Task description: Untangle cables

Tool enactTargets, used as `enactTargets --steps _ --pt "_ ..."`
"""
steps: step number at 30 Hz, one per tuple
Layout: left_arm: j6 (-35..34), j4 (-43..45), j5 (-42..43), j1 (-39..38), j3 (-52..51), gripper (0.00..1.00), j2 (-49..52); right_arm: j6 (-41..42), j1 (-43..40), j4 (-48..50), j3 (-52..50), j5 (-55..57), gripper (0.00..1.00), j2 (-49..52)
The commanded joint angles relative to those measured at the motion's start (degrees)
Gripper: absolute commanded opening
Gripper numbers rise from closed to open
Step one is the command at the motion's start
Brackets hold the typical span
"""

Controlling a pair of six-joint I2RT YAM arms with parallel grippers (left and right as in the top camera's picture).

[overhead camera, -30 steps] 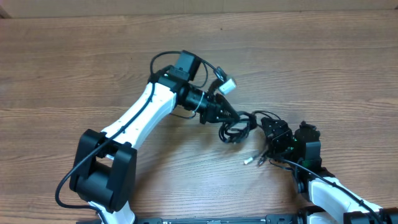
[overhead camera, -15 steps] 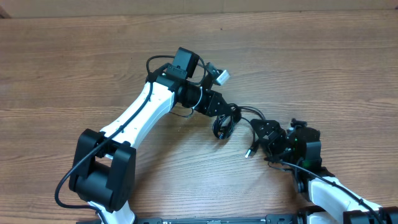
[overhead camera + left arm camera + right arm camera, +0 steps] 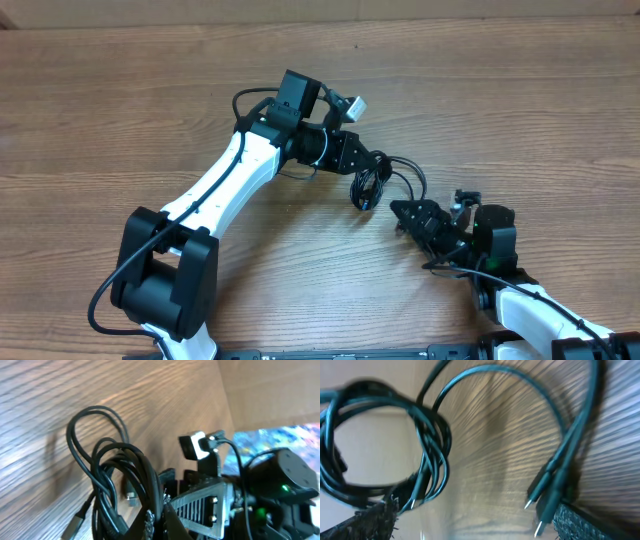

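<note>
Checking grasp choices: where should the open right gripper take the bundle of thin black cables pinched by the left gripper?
Probably the two straight tails just behind their small metal-tipped plugs, with the right gripper closing across them from its own side. They run parallel, clear of the tangled coil of thin black cables that the left gripper pinches.

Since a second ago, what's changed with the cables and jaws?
The left gripper drew the cable coil away from the arm bases. The right gripper slid left after it and spread its jaws wider; loose plug ends now lie between them. Unchanged: left jaws shut on the coil.
</note>
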Motion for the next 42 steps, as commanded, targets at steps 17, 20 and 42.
enactTargets --steps 17,20,42 --pt "16.3 0.3 31.8 0.4 1.1 0.04 -1.7 -5.7 0.0 18.5 -0.3 -10.8 0.72 0.2" --pt "16.3 0.3 31.6 0.4 1.1 0.04 -1.7 -5.7 0.0 18.5 -0.3 -10.8 0.52 0.2" --pt "10.1 -8.2 -6.7 0.4 1.1 0.21 -1.7 -5.7 0.0 27.3 -0.3 -23.4 0.04 0.2"
